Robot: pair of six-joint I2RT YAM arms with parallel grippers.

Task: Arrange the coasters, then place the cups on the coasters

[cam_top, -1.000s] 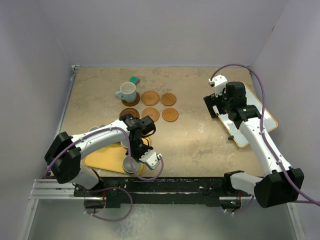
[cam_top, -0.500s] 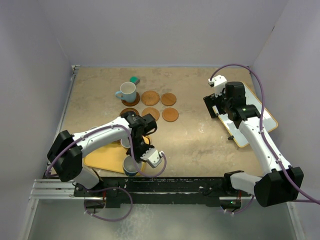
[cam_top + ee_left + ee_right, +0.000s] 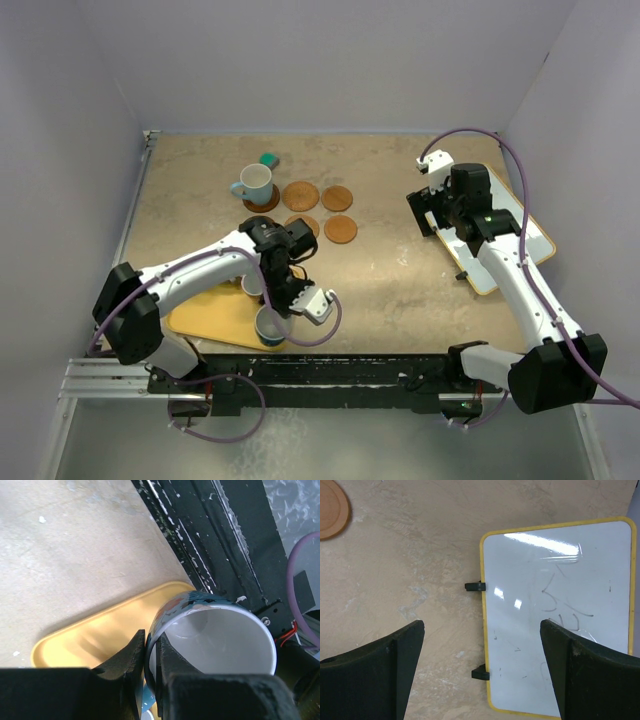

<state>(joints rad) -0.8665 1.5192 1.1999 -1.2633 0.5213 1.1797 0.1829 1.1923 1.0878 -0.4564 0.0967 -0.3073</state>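
While over the yellow tray (image 3: 215, 312), left jaws tight on the rim of 1 mug (image 3: 270, 325); right jaws wide, empty.

The dark-patterned round mug (image 3: 220, 635) is glossy inside, a smooth white glaze catching light. The yellow rectangular tray (image 3: 95, 635) looks like smooth, satiny plastic. The beige tabletop (image 3: 410, 555) is matt, mottled and faintly rough. The yellow-framed whiteboard (image 3: 560, 605) shines mirror-slick — the round brown coaster (image 3: 330, 510) looks like grooved wood.

Light-blue cup (image 3: 254, 183) stands on coaster (image 3: 266, 205); second cup (image 3: 215, 635) is held by rim.
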